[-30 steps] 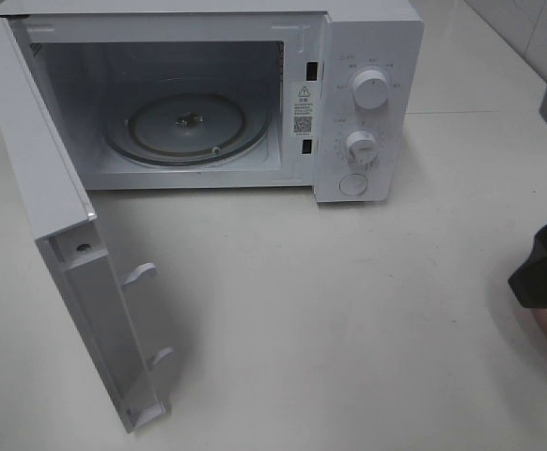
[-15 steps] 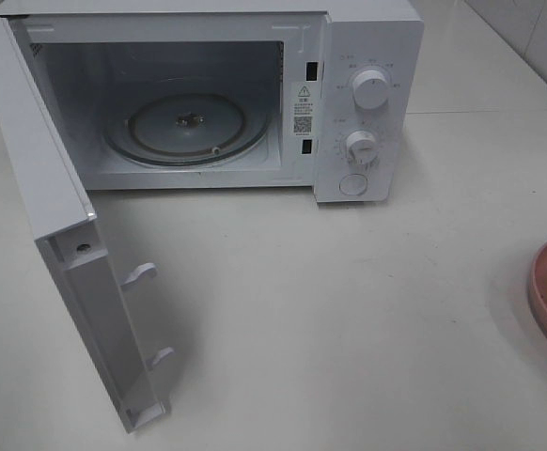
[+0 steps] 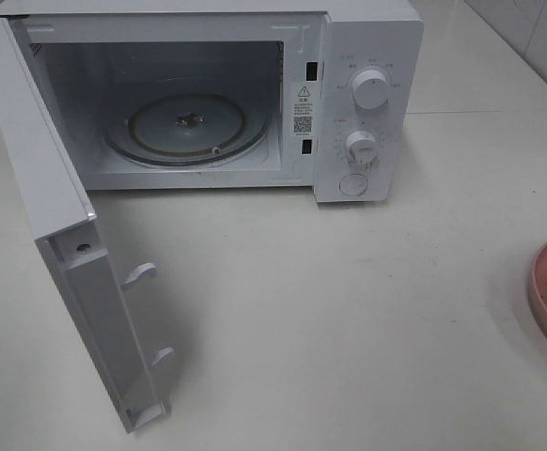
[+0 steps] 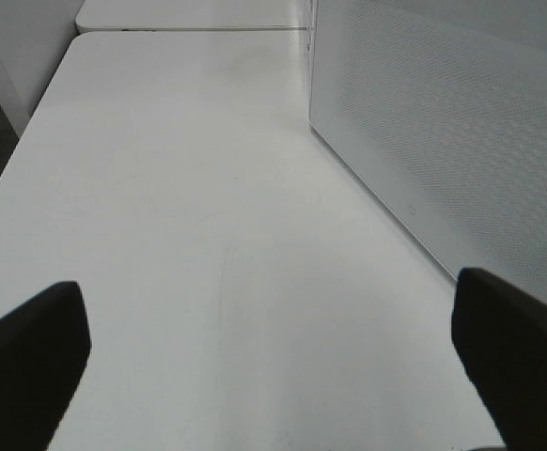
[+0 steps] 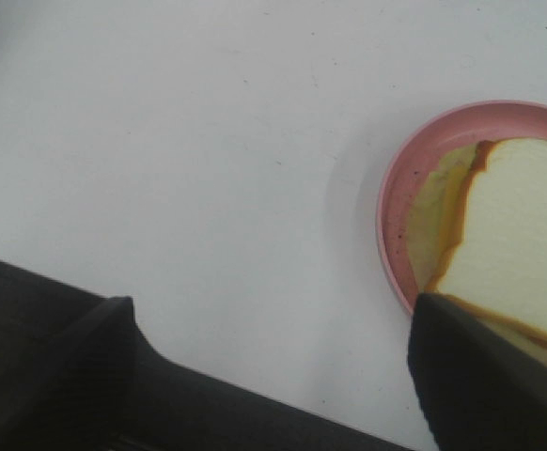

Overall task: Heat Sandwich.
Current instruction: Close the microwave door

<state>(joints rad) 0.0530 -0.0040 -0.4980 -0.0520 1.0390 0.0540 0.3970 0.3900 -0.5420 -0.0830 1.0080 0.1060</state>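
Lying flat: sandwich [image 5: 523, 235] on plate [image 5: 396, 202] | left claw [image 4: 273, 348] agape | right claw [image 5: 273, 362] agape, empty

The left gripper [image 4: 273, 362] hangs above a bare white tabletop [image 4: 179, 216], its two dark fingers [image 4: 24, 352] spread wide with nothing between them. Beside it stands a flat white panel with a fine dotted perforated pattern [image 4: 443, 132], probably the outer face of the microwave door. A second white table surface [image 4: 189, 13] lies beyond.

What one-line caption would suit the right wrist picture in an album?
Open right gripper hovering over the table beside a sandwich on its pink plate.
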